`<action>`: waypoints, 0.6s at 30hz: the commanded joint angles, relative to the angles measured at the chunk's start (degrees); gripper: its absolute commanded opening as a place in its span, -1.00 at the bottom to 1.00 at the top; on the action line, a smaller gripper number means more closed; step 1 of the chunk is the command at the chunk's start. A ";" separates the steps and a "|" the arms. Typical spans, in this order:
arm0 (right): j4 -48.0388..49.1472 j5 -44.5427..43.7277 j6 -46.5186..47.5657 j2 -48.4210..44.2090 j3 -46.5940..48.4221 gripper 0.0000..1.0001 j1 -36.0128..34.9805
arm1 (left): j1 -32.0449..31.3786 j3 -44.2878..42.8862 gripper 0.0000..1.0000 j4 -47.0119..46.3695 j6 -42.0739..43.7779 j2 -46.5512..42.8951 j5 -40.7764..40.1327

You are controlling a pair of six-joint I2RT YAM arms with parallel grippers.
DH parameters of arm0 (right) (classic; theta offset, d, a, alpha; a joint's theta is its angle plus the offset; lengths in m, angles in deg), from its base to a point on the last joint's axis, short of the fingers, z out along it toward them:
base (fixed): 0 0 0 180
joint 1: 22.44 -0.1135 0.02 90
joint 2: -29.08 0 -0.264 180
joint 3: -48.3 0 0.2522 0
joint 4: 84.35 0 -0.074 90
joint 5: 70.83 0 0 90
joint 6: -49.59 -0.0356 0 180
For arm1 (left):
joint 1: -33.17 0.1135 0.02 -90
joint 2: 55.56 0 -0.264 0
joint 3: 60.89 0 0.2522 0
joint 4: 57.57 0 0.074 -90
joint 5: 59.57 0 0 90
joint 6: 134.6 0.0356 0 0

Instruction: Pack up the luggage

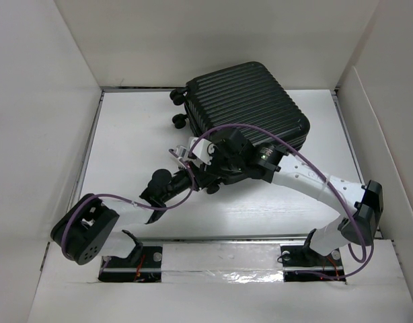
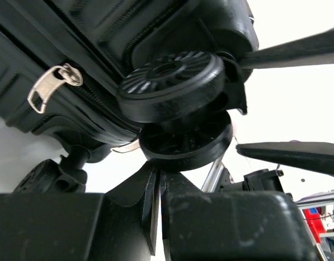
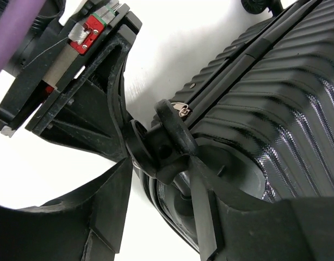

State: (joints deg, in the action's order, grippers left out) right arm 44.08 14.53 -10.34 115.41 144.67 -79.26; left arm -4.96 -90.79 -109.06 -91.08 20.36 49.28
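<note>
The luggage (image 1: 250, 111) lies closed, zipping seemingly left; left hand (image 2: 158, 187) clenched, right hand (image 3: 161, 166) straddles a wheel (image 3: 156, 136), grip unclear.

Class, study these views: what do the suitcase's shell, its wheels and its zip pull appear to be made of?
The luggage: hard moulded plastic, probably, semi-glossy; stiff ribs catch highlights. The wheel: matte black plastic or rubber, with moulded spokes. The zip pull: metal, silvery and shiny.
</note>
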 commanded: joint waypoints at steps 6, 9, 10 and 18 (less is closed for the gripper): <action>5.10 2.36 1.40 0.95 2.65 0.07 -0.66 | 1.92 -1.52 -1.00 -6.11 0.16 0.81 -0.13; 5.90 2.27 1.58 3.49 3.78 0.08 -0.14 | 1.92 -1.44 -1.00 -6.20 0.25 0.98 -0.04; 5.72 1.92 1.58 4.28 4.22 0.08 -0.14 | 1.92 -1.52 -1.00 -6.29 0.16 0.90 -0.04; 4.84 1.22 1.84 5.53 5.64 0.08 -0.14 | 1.92 -1.44 -1.00 -6.29 0.07 0.63 -0.13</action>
State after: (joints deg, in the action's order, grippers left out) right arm 47.58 15.69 -9.05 122.86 147.92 -79.11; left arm -3.43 -90.79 -110.59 -91.19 21.74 49.23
